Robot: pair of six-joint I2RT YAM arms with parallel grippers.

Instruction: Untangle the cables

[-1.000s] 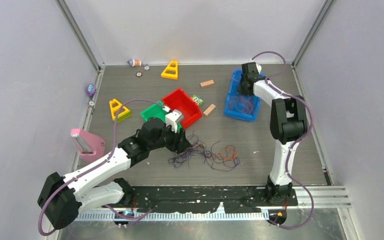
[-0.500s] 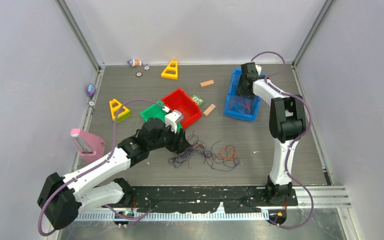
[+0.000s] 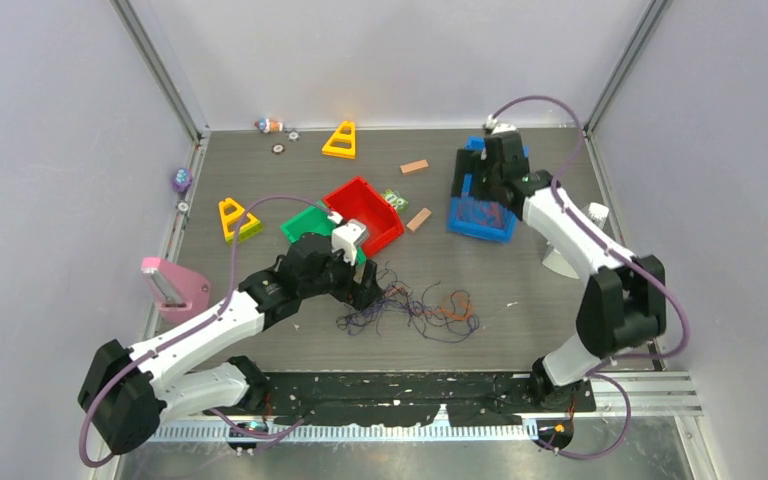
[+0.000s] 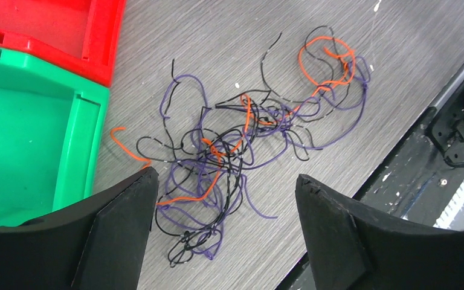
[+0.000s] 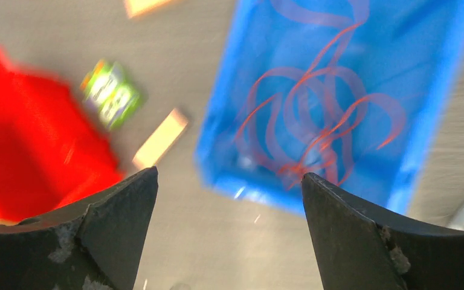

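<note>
While my left gripper [image 4: 225, 181] hangs, fingers spread and empty, over the tangled cables [image 4: 241, 139] on the table [image 4: 350, 30] beside the green bin [image 4: 24, 133], my right gripper [image 5: 229, 181], likewise spread and empty, hovers above the blue bin [image 5: 426, 127] holding orange-red strands [image 5: 314, 121].

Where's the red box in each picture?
Top external: the red box is near the middle of the table.
Left wrist: top left corner.
Right wrist: blurred, at the left edge.
Shared landmark: the green box touching it shows in the top and left wrist views.
</note>
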